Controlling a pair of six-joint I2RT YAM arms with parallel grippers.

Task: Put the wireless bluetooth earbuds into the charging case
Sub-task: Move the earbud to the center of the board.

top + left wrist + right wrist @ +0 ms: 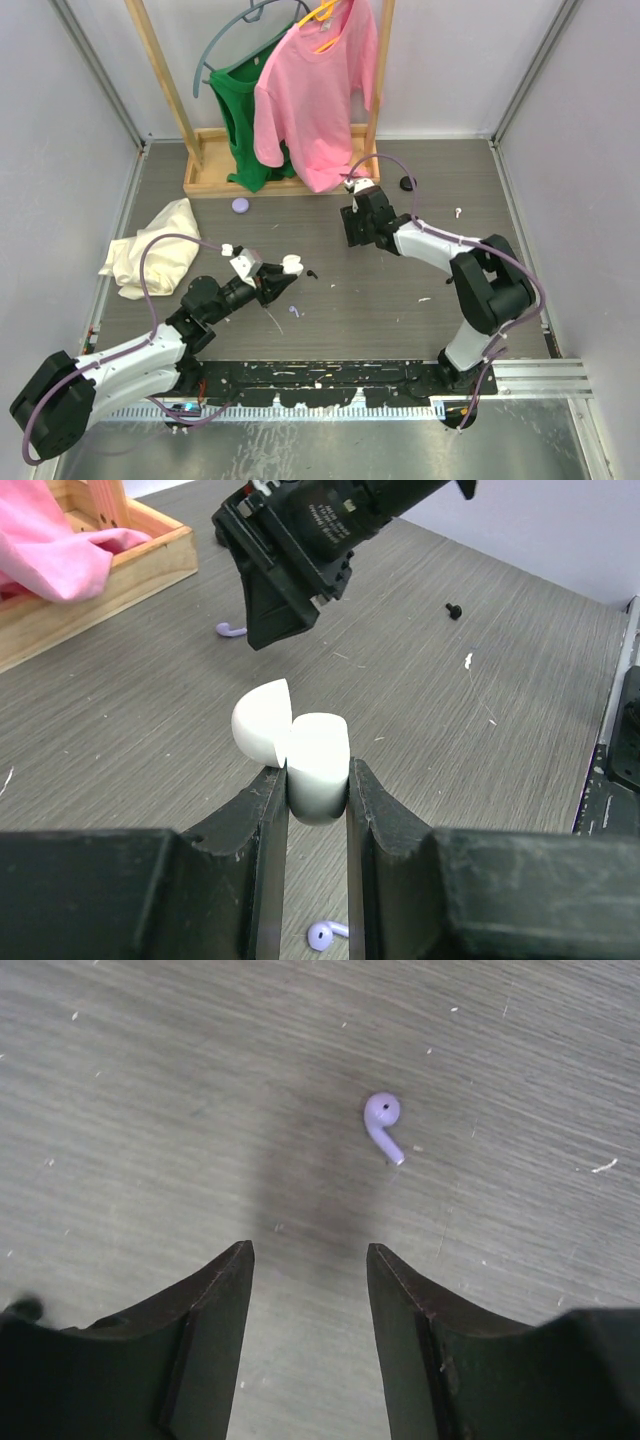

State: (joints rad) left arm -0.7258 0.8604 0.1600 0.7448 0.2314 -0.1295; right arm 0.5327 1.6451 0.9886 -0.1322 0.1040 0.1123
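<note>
Left wrist shows fingers [262,830] pinching the open charging case [318,770].

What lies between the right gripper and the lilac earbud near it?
Nothing: in the right wrist view, only bare table separates the right gripper from the lilac earbud.

Top centre of the overhead view: pink T-shirt [318,90] on a yellow hanger [324,13], overlapping a green top [243,125] just to its left. Both hanging from a wooden rack [163,75], hems down at its tray-like base [210,187]. Left of the frame, mid-height: cream cloth [150,258] lying crumpled on the grey wood-grain table [400,300]. White flecks [458,213] dotted over the right half. Along the bottom, black strip [330,372] smeared with white.
</note>
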